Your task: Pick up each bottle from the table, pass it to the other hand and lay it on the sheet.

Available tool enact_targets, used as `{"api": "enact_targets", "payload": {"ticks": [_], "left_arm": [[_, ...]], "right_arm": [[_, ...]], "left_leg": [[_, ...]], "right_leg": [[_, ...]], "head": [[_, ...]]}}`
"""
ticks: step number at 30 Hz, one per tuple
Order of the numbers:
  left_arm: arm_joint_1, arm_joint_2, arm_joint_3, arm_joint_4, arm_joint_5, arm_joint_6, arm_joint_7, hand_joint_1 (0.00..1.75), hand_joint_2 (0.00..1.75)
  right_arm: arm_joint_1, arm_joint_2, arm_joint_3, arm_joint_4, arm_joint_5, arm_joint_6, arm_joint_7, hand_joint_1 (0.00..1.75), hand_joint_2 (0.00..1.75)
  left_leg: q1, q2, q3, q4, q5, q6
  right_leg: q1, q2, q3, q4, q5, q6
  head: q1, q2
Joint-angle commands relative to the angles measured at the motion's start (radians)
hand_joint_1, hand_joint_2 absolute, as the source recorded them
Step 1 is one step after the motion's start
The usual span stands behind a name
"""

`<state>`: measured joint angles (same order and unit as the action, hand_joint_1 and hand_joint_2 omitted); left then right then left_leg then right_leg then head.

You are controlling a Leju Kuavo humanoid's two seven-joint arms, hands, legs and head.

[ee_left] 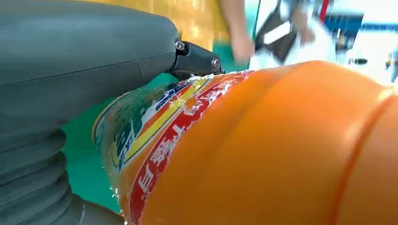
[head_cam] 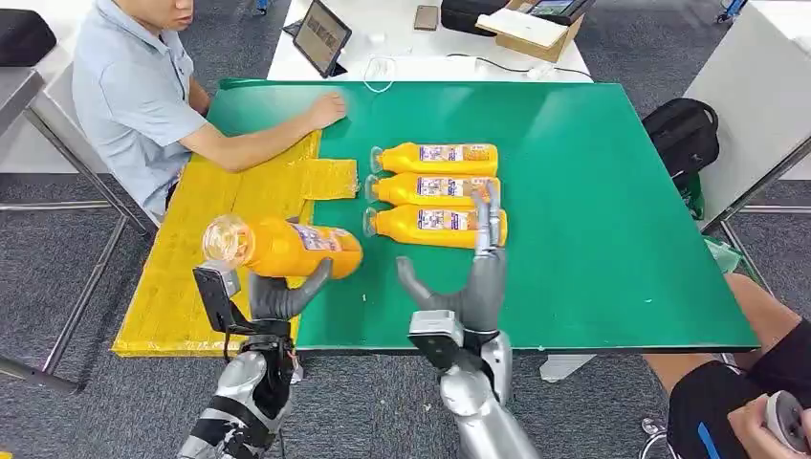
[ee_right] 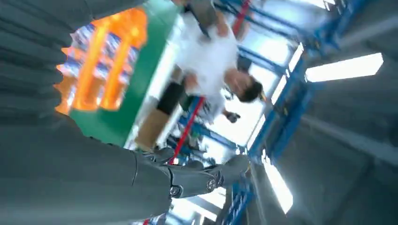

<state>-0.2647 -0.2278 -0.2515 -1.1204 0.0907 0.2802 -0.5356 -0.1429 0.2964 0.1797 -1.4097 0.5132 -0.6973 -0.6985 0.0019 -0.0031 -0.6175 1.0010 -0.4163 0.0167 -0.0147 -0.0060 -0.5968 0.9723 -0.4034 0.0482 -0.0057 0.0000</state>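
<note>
Left hand (head_cam: 279, 295) gripping orange bottle (head_cam: 287, 246) above table edge, right hand (head_cam: 475, 287) empty, fingers spread

silver jointed arms, grey ribbed wrist covers, dark-fingered left robot hand (head_cam: 277, 296), screws

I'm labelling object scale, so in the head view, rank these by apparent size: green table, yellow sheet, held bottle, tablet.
1. Green table
2. Yellow sheet
3. Held bottle, in the left hand; raised nearer the camera, so it looks enlarged
4. Tablet
</note>
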Motion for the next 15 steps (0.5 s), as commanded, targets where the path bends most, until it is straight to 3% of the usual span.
{"api": "enact_targets", "payload": {"ticks": [1,6,9,10,11,15], "left_arm": [[-0.120,0.076,0.102,0.146,-0.027,-0.028,0.018,1.75,1.75],[-0.105,0.041,0.152,0.114,0.047,-0.193,0.057,1.75,1.75],[-0.098,0.039,0.136,0.099,-0.002,-0.155,0.039,1.73,1.75],[-0.116,0.056,0.097,0.120,-0.177,0.027,0.004,1.71,1.75],[-0.123,0.062,0.089,0.130,-0.228,0.080,-0.002,1.66,1.75],[-0.123,0.062,0.089,0.130,-0.228,0.080,-0.002,1.66,1.75]], "right_arm": [[0.029,-0.010,-0.061,-0.116,-0.084,-0.001,0.000,0.00,0.00],[-0.011,-0.028,-0.042,-0.018,-0.167,-0.001,0.000,0.00,0.00],[-0.022,-0.037,-0.023,0.017,-0.198,-0.001,0.000,0.00,0.00],[-0.027,-0.046,0.001,0.034,-0.200,-0.001,0.000,0.00,0.00],[-0.027,-0.047,0.006,0.034,-0.200,-0.001,0.000,0.00,0.00],[-0.027,-0.047,0.006,0.034,-0.200,-0.001,0.000,0.00,0.00]], "left_leg": [[0.001,0.000,0.002,0.000,-0.001,-0.001],[0.001,0.000,0.003,0.000,-0.001,-0.001],[0.001,0.001,0.004,-0.001,-0.001,0.000],[0.000,0.001,0.003,-0.001,-0.001,0.000],[0.001,0.001,0.005,0.000,-0.002,-0.001],[0.001,0.001,0.005,0.000,-0.002,-0.001]], "right_leg": [[0.001,0.000,0.002,0.000,-0.001,-0.001],[0.001,0.000,0.003,0.000,-0.001,-0.002],[0.001,0.001,0.005,-0.001,-0.001,-0.001],[0.000,0.001,0.003,-0.001,0.000,-0.001],[0.001,0.001,0.005,-0.001,-0.001,-0.002],[0.001,0.001,0.005,-0.001,-0.001,-0.002]], "head": [[0.000,0.000],[0.000,0.000],[0.000,0.000],[0.000,0.000],[0.000,0.000],[0.000,0.000]]}}
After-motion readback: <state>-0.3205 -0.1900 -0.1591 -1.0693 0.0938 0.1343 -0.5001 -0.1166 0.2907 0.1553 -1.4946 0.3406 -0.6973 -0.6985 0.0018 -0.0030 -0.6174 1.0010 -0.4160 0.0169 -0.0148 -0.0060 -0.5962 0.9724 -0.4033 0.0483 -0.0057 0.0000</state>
